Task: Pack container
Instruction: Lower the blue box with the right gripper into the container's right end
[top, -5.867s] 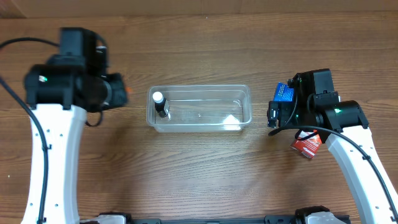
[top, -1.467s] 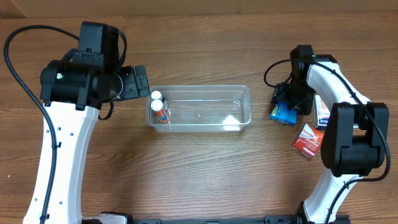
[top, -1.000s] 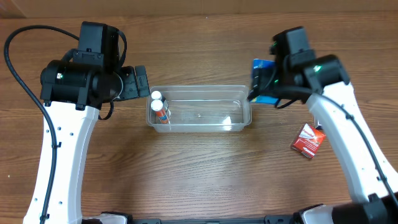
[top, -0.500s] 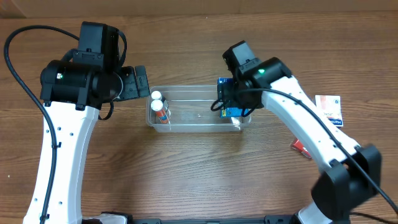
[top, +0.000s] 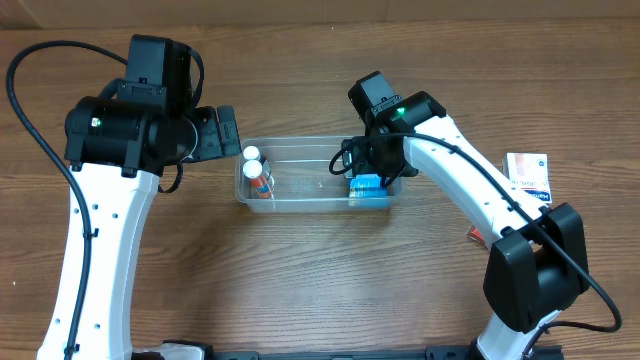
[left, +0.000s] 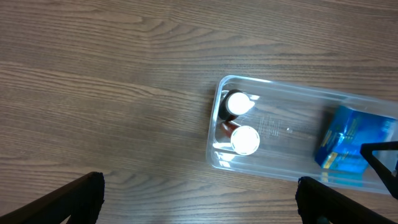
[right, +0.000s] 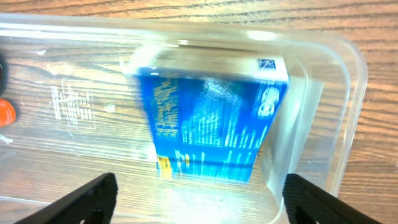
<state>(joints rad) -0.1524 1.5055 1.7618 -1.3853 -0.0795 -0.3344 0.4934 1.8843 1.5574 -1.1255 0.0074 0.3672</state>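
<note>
The container (top: 312, 143) is a clear tub in the middle of the table. At its left end stand two white-capped bottles (top: 256, 166), a dark one (left: 237, 103) and an orange one (left: 245, 140). A blue box (top: 367, 189) lies at its right end, close to the end wall (right: 348, 112). My right gripper (top: 373, 163) hangs over that end, open. Its black fingers stand either side of the blue box (right: 211, 124) and clear of it. My left gripper (top: 222, 134) hovers just left of the container (left: 212, 155), open wide and empty.
A white and blue box (top: 528, 175) lies on the wood at the far right. A red box (top: 479, 236) shows only as a sliver behind my right arm. The table is bare brown wood around the tub.
My right gripper carried the blue box from the right of the table into the container's right end, then opened and let it go. The left arm has put the orange bottle into the container.
</note>
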